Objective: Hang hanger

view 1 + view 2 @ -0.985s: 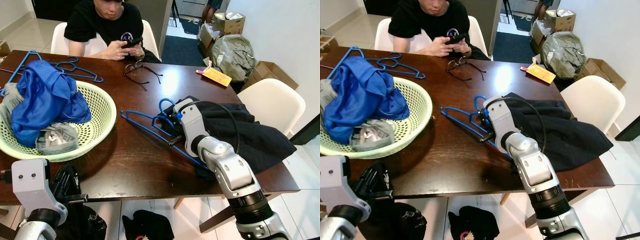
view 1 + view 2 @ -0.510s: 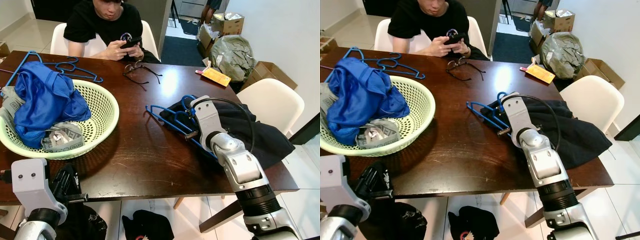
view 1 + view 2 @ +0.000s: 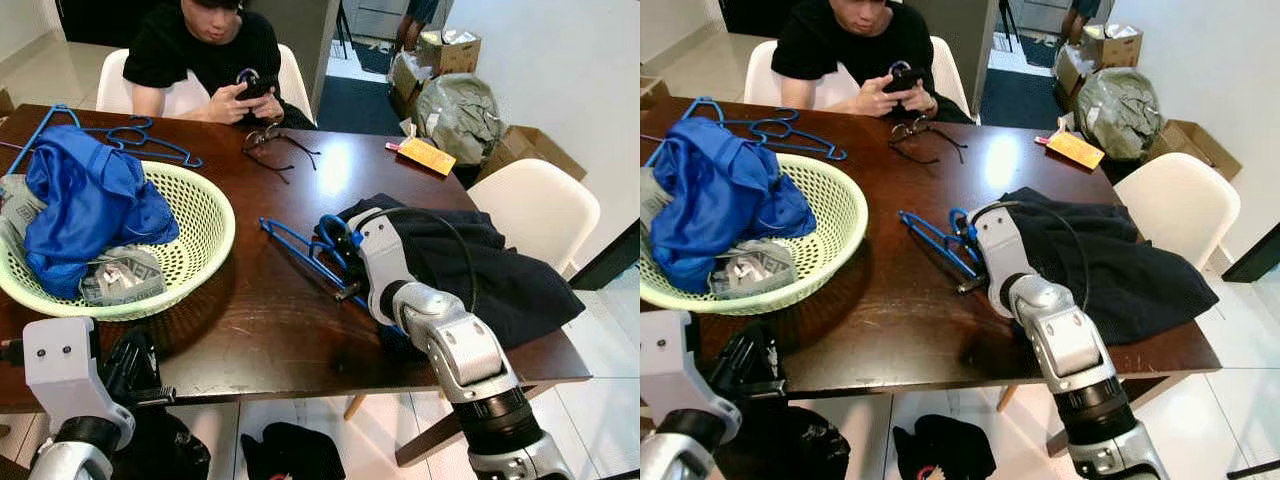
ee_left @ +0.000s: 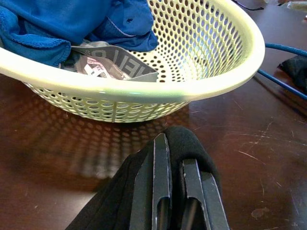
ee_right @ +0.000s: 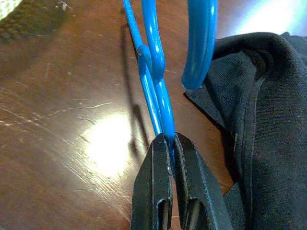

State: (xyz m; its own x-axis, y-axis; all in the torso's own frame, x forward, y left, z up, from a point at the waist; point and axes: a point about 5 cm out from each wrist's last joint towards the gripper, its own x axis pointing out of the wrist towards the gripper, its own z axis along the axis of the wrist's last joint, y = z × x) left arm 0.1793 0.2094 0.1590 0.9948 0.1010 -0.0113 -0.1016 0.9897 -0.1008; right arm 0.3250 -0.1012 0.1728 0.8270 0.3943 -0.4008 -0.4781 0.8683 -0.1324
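The right gripper, clamped on the blue hanger, has drawn it back leftward across the table.

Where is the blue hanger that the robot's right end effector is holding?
In the head views, the blue hanger lies on the table right of centre, between the green basket and the black garment, pinched by the right end effector.

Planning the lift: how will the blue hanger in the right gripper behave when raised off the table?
The blue hanger is thin and glossy, so it is probably light, stiff and somewhat slippery. The right gripper pinches only one bar, so it may pivot. Its hook lies beside the black garment and could snag.
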